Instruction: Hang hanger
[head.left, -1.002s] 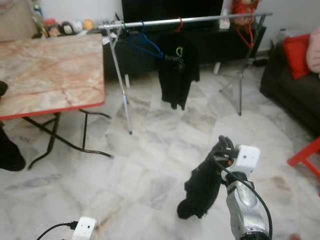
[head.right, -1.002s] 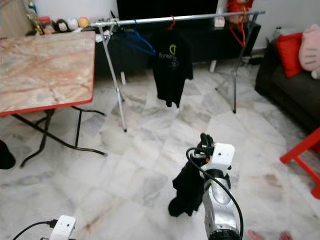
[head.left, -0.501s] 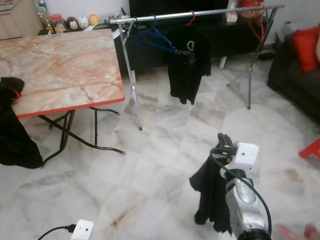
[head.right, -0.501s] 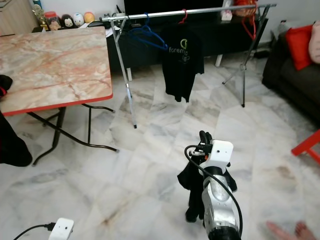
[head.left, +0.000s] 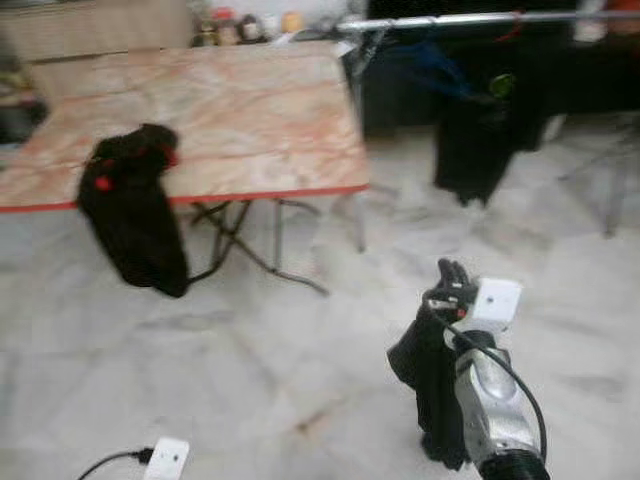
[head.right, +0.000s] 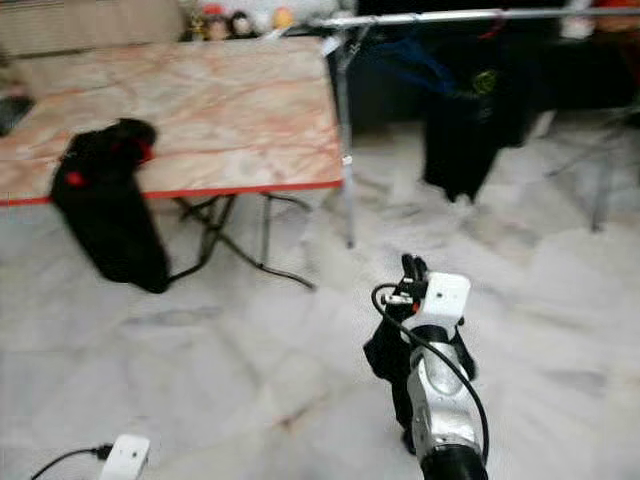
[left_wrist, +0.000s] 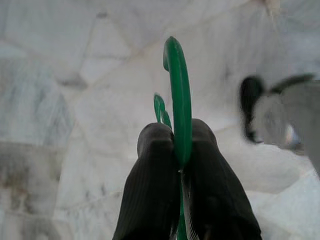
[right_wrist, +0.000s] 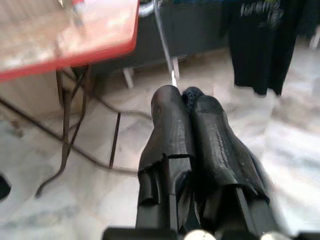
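My right gripper is low at the right, shut on a black garment that hangs from it over the floor. In the right wrist view its fingers press together on dark cloth. My left gripper is shut on the hook of a green hanger above the marble floor. The metal rail runs across the far right, carrying a black T-shirt and a blue hanger. Another black garment with red hanger parts droops over the table's front edge.
A folding table with a marble-pattern top and red rim stands at the left, its black legs reaching toward the rail's upright. Small toys line the back. Open marble floor lies between me and the rail. The picture is blurred.
The whole picture has shifted right, so the camera has turned left: the table and the garment on it now sit nearer the middle. Both grippers keep their hold.
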